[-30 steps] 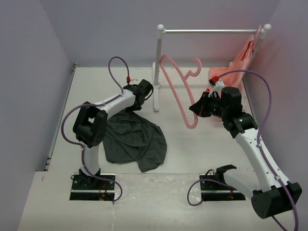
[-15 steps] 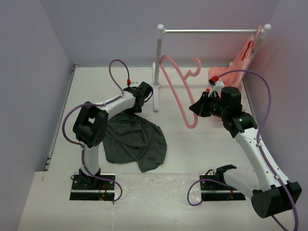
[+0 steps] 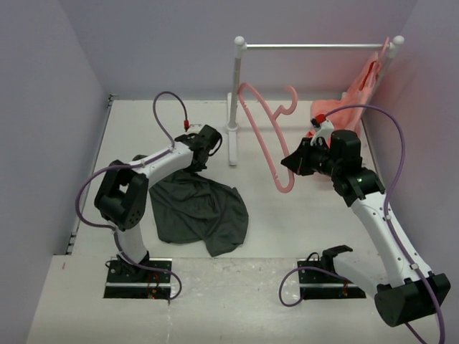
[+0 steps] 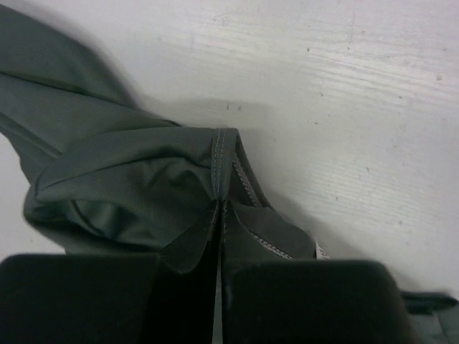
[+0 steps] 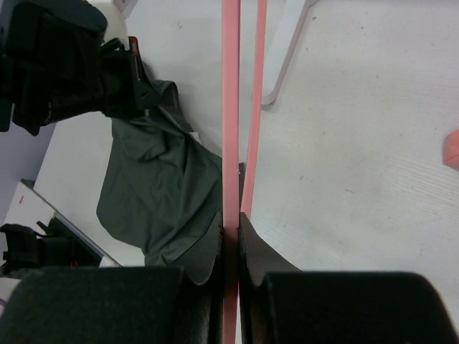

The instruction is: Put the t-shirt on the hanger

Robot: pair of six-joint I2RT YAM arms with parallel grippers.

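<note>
1. left gripper [image 4: 218,215] is closed, pinching a stitched edge of the t-shirt [image 3: 199,211] on its far side. Hem or collar, can't tell.
2. right gripper [image 5: 231,228] is clamped on one bar of the hanger [image 3: 259,132] and holds it tilted above the table [image 3: 308,229], hook end up toward the rack [image 3: 315,46].
3. t-shirt lies crumpled on the table in front of the left arm, apart from the hanger. Only the pinched edge is bunched up between the fingers.
4. progress: early. Both things are gripped, but the shirt isn't lifted and no part of it is over the hanger.
5. left to do, my read: raise the shirt, get an opening clear, feed the hanger in, seat both shoulders.
6. surface: white, matte, faint grain and a few specks in the left wrist view.
7. room: plain lavender walls [image 3: 43,107] at the left, back and right. The white rack stands at the back, and a salmon garment [image 3: 357,93] hangs at its right end by the wall.
</note>
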